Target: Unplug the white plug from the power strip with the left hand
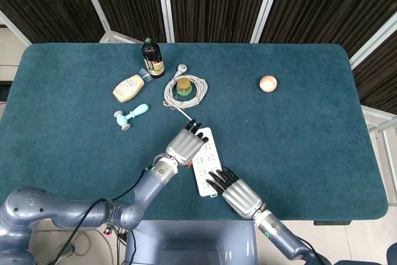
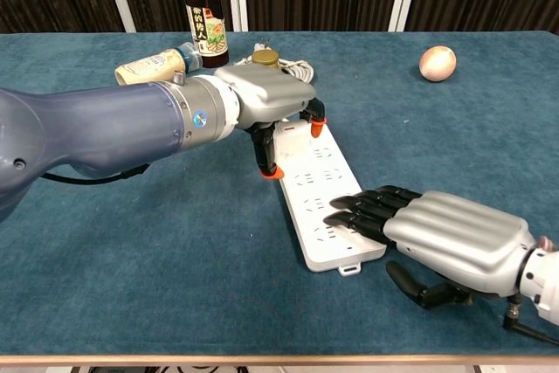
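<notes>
While two hands (image 1: pixel 186 145) (image 1: pixel 239 194) touch one power strip (image 2: pixel 325 194), one bottle (image 1: pixel 152 58) stands.

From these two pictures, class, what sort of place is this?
Probably a robot test room, not a home: a table under teal cloth, dark curtains behind it, and unrelated props laid out, such as a power strip, a sauce bottle and an onion.

Blue-grey arms, silver black-fingered robot hand (image 2: pixel 454 238)
</notes>
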Action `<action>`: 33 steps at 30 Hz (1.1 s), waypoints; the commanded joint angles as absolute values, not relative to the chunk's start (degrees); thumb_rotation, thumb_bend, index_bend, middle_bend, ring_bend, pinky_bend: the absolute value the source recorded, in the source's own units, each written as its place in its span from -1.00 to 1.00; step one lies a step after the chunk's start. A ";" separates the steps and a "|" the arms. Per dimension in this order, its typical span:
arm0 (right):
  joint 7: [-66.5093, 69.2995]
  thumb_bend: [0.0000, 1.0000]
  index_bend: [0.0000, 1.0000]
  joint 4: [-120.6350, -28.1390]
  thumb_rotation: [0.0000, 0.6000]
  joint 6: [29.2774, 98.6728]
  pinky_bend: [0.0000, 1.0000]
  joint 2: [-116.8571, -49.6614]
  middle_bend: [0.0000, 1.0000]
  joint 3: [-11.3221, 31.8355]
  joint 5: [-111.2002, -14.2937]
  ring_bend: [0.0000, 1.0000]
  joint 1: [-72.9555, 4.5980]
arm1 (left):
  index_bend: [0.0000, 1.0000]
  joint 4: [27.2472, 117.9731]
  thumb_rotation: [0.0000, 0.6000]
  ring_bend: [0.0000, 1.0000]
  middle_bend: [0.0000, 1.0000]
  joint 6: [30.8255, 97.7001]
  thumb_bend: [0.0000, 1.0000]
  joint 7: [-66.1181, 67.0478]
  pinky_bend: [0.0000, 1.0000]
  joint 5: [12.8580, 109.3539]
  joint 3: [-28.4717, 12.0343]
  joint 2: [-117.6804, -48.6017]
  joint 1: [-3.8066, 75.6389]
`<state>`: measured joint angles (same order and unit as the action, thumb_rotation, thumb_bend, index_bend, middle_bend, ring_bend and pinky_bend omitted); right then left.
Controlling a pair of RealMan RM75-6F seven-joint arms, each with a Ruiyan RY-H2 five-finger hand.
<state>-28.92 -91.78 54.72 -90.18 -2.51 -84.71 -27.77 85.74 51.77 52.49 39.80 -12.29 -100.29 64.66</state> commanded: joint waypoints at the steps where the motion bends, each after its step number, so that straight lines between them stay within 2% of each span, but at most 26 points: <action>1: -28.88 0.61 -0.89 -91.60 1.00 54.91 -0.86 -90.20 -0.87 -2.59 -84.58 -0.88 -27.73 | -0.40 83.10 1.00 -0.90 -0.40 49.23 -0.63 49.72 -0.98 43.64 -11.32 -100.07 65.34; 15: -29.18 0.61 -0.89 -91.61 1.00 55.82 -0.86 -90.42 -0.87 -2.33 -83.85 -0.88 -28.04 | -0.39 76.59 1.00 -0.89 -0.34 44.17 -0.64 41.17 -0.95 51.79 -8.97 -99.97 66.14; 28: -29.48 0.61 -0.89 -91.13 1.00 56.22 -0.86 -90.91 -0.87 -2.78 -83.42 -0.88 -28.06 | -0.19 74.06 1.00 -0.81 -0.14 43.92 -0.59 37.58 -0.89 54.95 -7.98 -100.84 66.05; 33: -29.65 0.61 -0.89 -91.07 1.00 56.43 -0.86 -91.15 -0.87 -2.79 -83.18 -0.88 -28.02 | -0.19 73.95 1.00 -0.81 -0.14 43.31 -0.59 36.84 -0.89 55.33 -7.53 -100.21 65.94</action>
